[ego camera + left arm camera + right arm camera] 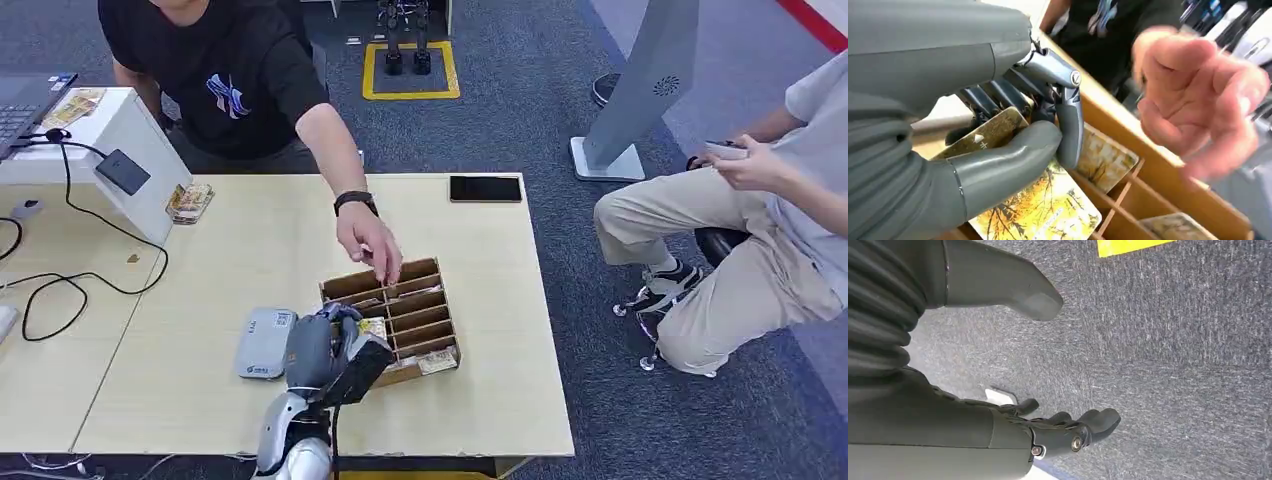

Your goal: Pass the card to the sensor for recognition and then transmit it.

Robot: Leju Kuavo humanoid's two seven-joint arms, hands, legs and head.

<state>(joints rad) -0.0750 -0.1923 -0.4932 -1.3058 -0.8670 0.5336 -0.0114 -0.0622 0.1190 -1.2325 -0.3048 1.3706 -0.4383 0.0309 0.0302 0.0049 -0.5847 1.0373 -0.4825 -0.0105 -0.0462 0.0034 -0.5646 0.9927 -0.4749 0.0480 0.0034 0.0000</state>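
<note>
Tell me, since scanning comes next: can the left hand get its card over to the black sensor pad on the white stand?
Probably yes. The left hand pinches a gold card above the card box; bare tabletop lies between it and the sensor pad. The person's hand is on the box's far side.

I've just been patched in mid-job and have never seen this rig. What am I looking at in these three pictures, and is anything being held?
It is a humanoid robot with two arms, each ending in a many-fingered hand. The wide picture looks down from its head; the other two come from cameras at each wrist. On the table stands a cardboard card box with slots, beside a flat grey case. The left hand is over the box and pinches a gold card between thumb and fingers. A person's hand reaches into the box's far end. The right hand hangs over the carpet, holding nothing.
</note>
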